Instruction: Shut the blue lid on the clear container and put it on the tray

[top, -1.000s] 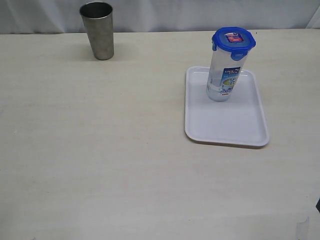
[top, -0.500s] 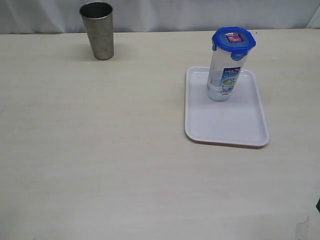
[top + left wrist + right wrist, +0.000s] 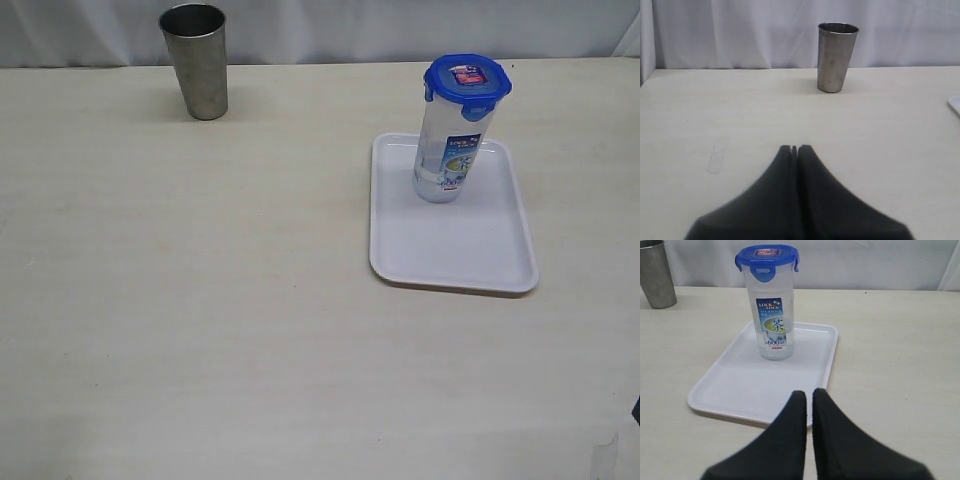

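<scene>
On the far end of the flat white rectangular plastic tray (image 3: pixel 455 250), at the right of the pale table (image 3: pixel 200 300), stands the tall clear plastic container (image 3: pixel 445 150) with the round blue snap-flap lid (image 3: pixel 467 80) seated on top. The task looks essentially done.

The left gripper (image 3: pixel 794 148) has its fingers pressed together on nothing, facing the grey steel cup (image 3: pixel 197 60) at the far left. The right gripper (image 3: pixel 809 395) is also closed and empty, near the tray's near edge and well apart from the container.

The container is tall and narrow, so a brush from the right arm could topple it off the tray. Whether all four flaps are latched I cannot tell; a loose one could let the lid pop.

Its long axis is vertical, lid up, with the printed label facing the near side.
</scene>
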Motion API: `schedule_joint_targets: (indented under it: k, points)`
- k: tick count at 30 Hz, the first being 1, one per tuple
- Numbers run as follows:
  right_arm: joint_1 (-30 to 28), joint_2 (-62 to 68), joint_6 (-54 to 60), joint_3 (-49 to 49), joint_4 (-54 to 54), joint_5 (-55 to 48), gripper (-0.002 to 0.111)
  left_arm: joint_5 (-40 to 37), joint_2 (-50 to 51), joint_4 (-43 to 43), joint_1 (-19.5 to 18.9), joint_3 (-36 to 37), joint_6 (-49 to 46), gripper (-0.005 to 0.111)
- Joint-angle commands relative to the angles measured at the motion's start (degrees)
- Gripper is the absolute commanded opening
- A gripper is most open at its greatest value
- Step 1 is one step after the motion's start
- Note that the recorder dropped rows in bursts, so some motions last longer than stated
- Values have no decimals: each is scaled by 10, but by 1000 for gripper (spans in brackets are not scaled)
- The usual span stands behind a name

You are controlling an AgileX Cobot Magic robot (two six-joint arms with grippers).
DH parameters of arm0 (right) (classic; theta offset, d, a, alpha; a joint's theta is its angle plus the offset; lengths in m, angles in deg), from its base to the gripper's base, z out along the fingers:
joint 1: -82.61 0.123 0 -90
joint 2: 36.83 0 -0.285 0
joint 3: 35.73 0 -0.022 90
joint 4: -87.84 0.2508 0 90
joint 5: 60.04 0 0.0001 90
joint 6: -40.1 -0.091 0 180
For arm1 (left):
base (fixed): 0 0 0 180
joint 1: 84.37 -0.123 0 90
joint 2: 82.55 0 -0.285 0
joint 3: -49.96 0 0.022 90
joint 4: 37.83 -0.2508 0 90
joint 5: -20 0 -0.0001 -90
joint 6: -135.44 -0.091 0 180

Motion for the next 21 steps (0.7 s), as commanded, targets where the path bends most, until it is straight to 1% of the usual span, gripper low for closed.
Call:
schedule_joint_targets:
  k: [1,7,9,12,16,21]
  points:
    - [0,-4,3,1,1,7,4,2,-1,-21,-3,2,-12,0]
    - [0,-4,3,1,1,7,4,1,-1,-26,-3,2,-122,0]
    - [0,-4,3,1,1,7,4,0,-1,-26,-3,2,-123,0]
    - [0,-4,3,1,1,7,4,0,-1,-25,-13,2,-116,0]
    - [0,-4,3,1,1,7,4,-1,-1,-25,-27,2,-72,0]
    - [0,-4,3,1,1,7,4,-1,-1,-26,-27,2,-72,0]
